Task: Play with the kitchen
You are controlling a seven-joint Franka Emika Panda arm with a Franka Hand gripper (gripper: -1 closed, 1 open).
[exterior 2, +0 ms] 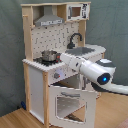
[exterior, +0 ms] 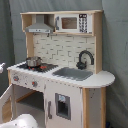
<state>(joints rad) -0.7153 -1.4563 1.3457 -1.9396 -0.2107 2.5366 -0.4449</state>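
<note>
The kitchen (exterior: 65, 75) is a tall white and light-wood toy unit with a grey hood, a small microwave (exterior: 70, 22), a black faucet (exterior: 85, 57), a grey sink (exterior: 75, 73) and a black hob. A small metal pot (exterior: 33, 61) stands on the hob. In the second exterior view the oven door (exterior 2: 70, 102) hangs open, swung out sideways. My white arm (exterior 2: 87, 70) reaches in from the second exterior view's right, across the front. Its gripper (exterior 2: 64, 59) end sits above the knob panel (exterior 2: 57, 75), in front of the hob's right end.
Grey curtains hang behind the kitchen in both exterior views. A wooden floor (exterior 2: 15, 120) shows below. A white rounded part of the arm (exterior: 22, 121) fills the first exterior view's bottom left, next to the open door's edge (exterior: 5, 102).
</note>
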